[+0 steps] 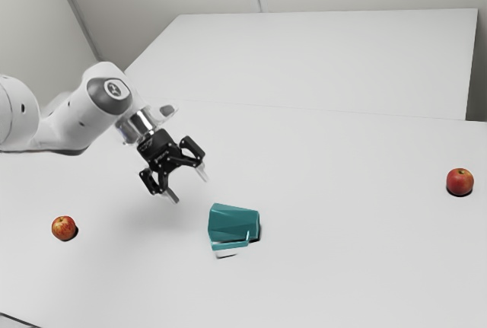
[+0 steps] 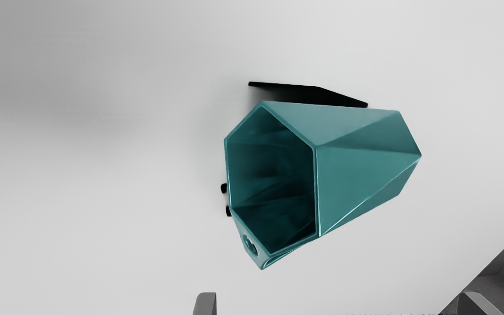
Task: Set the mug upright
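The tool (image 1: 189,188) hung open above the worktop (image 1: 342,229), clamped on nothing. Near and below it, the teal mug (image 1: 233,224) lay on its side, mouth toward the tool; righting was left to do. Farther off sat one apple (image 1: 64,227); farthest, a second apple (image 1: 459,182).

Table (image 1: 342,275): is supporting three items.
Mug (image 1: 233,224): is lying sideways.
Mottled apple (image 1: 64,227): is resting nearest visible edge.
Red apple (image 1: 459,181): is resting farthest.
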